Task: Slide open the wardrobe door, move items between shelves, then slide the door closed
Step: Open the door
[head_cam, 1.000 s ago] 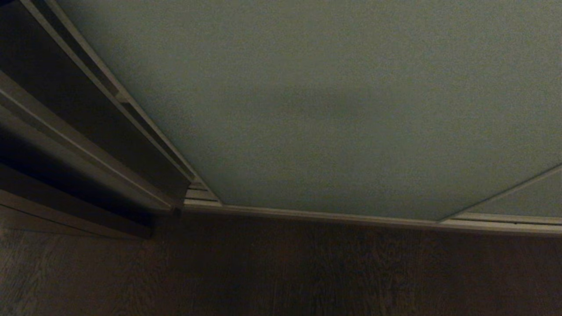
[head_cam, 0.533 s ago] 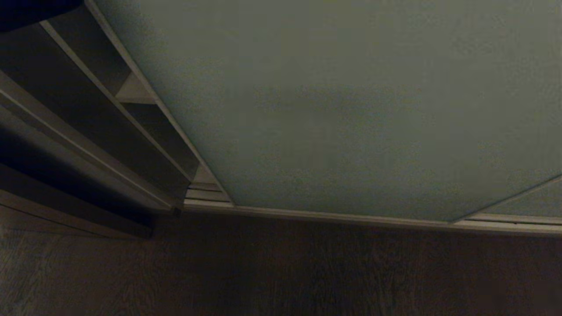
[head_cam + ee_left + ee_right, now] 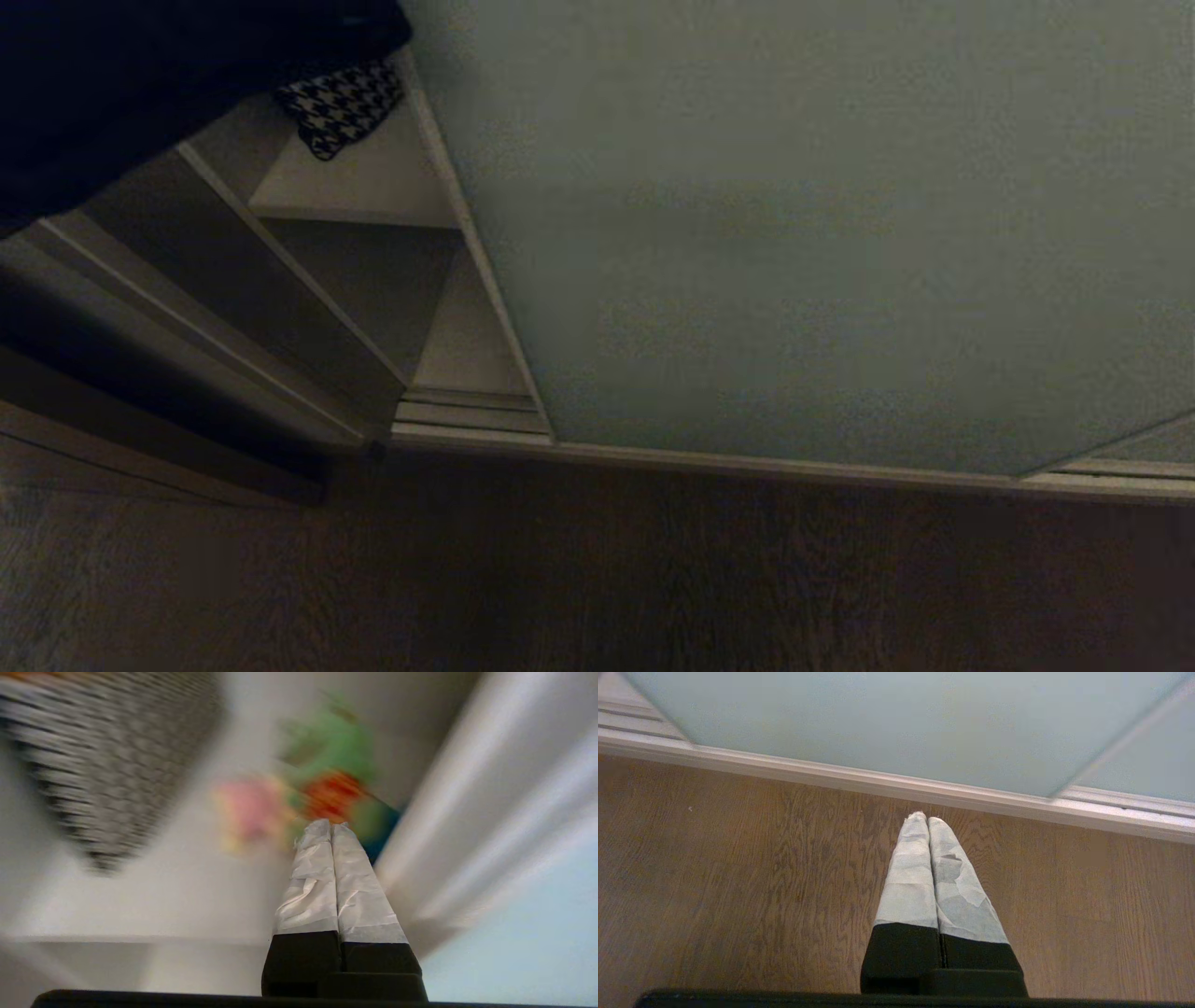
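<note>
The sliding wardrobe door (image 3: 794,233) stands partly open, its pale-framed edge (image 3: 476,252) leaving a wedge-shaped gap on the left gripper's side. Through that gap two off-white shelves (image 3: 373,187) show, one above the other, above the ribbed floor track (image 3: 467,411).

In the left wrist view the left gripper (image 3: 331,826) is clenched on nothing, its taped fingers pressed together, pointing into the upper shelf with the door's edge close beside it. Just beyond its tips sit a green plush toy with red (image 3: 334,765) and a cream-yellow one with pink (image 3: 250,809), both blurred. A houndstooth-patterned bag (image 3: 341,105) lies off to the gripper's other side.

The right gripper (image 3: 927,820) hangs parked, shut and empty, over the wooden floor (image 3: 738,868) before the door's bottom rail (image 3: 878,781).
</note>
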